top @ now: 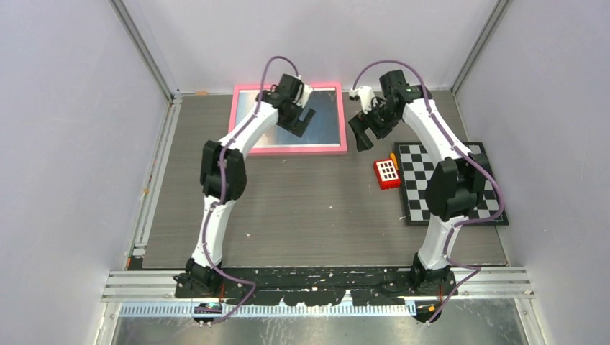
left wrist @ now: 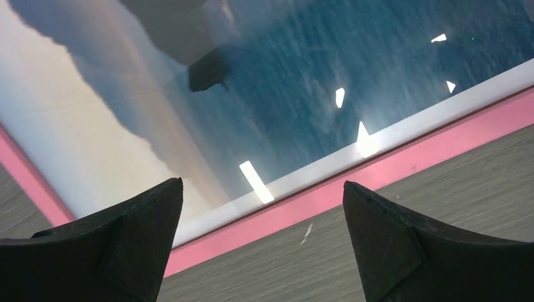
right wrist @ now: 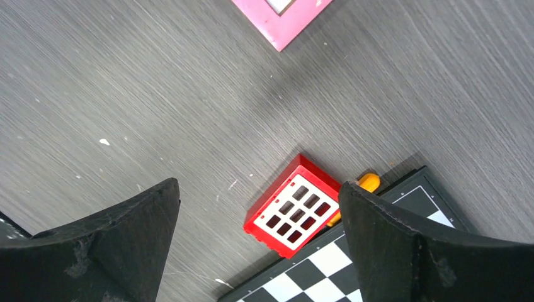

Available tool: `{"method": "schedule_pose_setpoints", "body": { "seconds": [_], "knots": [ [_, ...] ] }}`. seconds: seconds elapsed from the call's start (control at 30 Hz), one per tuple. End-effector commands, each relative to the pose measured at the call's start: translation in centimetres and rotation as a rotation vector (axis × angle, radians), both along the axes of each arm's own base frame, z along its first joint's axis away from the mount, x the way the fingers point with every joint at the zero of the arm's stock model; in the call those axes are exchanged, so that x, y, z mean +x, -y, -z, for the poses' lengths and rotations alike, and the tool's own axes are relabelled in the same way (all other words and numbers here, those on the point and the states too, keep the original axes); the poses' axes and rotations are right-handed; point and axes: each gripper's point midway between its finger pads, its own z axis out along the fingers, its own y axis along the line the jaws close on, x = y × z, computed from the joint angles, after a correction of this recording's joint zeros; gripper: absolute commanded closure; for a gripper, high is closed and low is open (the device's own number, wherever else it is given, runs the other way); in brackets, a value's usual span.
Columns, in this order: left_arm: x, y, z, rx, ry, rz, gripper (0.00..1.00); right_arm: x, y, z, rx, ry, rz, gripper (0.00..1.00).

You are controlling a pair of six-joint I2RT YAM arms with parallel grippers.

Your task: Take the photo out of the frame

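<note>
- Both grippers stood wide open, and neither held anything.
- The left gripper [top: 301, 119] hung over the frame [top: 288, 149] in the upper middle of the top view. In the left wrist view its jaws [left wrist: 262, 182] were spread far apart, and the photo's lower edge, the frame's white inner edge and pink border [left wrist: 378, 170], and the grey table showed between the tips. Whether a finger touched the glass could not be told.
- The photo [top: 327, 115] sat inside the frame, face up. Its blue water [left wrist: 315, 63] filled the upper right of the left wrist view, with the pale sky at the left.
- The frame lay flat on the table [top: 302, 208], near the far wall.
- The right gripper [top: 365, 131] hovered just right of the frame, clear of its edge. In the right wrist view its jaws [right wrist: 259, 182] were spread apart over bare table, with one pink corner of the frame [right wrist: 283, 25] at the top edge.
- A red block with a white grid of windows [right wrist: 293, 206] lay between the right fingertips in that view, touching the edge of the checkerboard [right wrist: 352, 277] at the lower right.
- A small orange piece [right wrist: 368, 182] lay against the block and the board's edge.
</note>
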Motion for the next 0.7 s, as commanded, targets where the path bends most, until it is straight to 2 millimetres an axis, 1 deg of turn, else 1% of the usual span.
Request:
{"method": "schedule_pose_setpoints", "body": {
  "seconds": [0.0,0.1,0.17,0.3,0.43,0.57,0.67],
  "knots": [
    [2.1,2.5,-1.3,0.009,0.110,-0.037,0.00,-0.1,-0.6,-3.7,0.127,0.044,0.106,0.00],
    [2.5,4.4,-0.4,-0.001,0.121,-0.014,0.00,-0.3,-0.2,-4.1,0.149,0.047,0.152,0.00],
    [2.6,5.4,0.6,-0.008,0.111,-0.002,0.00,-0.4,0.1,-4.3,0.167,0.041,0.182,0.00],
    [2.0,7.0,2.2,-0.015,0.080,0.026,0.00,-0.5,0.7,-4.5,0.196,0.023,0.226,0.00],
    [0.3,7.9,4.0,0.012,0.019,0.077,0.00,-0.3,1.2,-4.6,0.200,0.024,0.240,0.00],
    [-2.4,8.2,5.6,0.035,-0.086,0.140,0.00,0.0,1.5,-4.7,0.205,0.027,0.245,0.00],
    [-4.7,7.9,6.3,0.045,-0.163,0.187,0.00,0.2,1.6,-4.7,0.208,0.028,0.242,0.00]
  ]
}}
